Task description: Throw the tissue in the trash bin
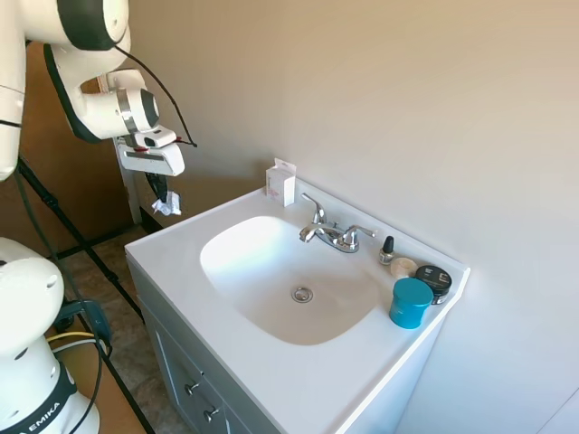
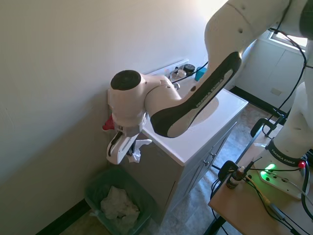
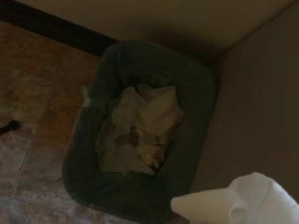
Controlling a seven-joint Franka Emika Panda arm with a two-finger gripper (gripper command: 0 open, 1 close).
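Observation:
The tissue (image 1: 167, 205) is a small white wad hanging off the left end of the vanity, with my gripper (image 1: 161, 195) shut on it. From the other side, the gripper (image 2: 132, 152) and tissue (image 2: 136, 156) hang between the wall and the cabinet side, above the trash bin (image 2: 94, 190). The dark green trash bin (image 3: 198, 98) lies below in the wrist view, with crumpled paper (image 3: 140, 126) inside it. The tissue (image 3: 245, 200) shows there as a white lobe over the bin's edge nearest the cabinet.
The white vanity top (image 1: 181, 271) holds a sink basin (image 1: 289, 271), a faucet (image 1: 330, 233), a small white box (image 1: 280, 183), a blue cup (image 1: 411, 302) and small jars (image 1: 434, 278). The wall (image 2: 49, 122) stands close behind the bin. A wooden table (image 2: 249, 205) is at the right.

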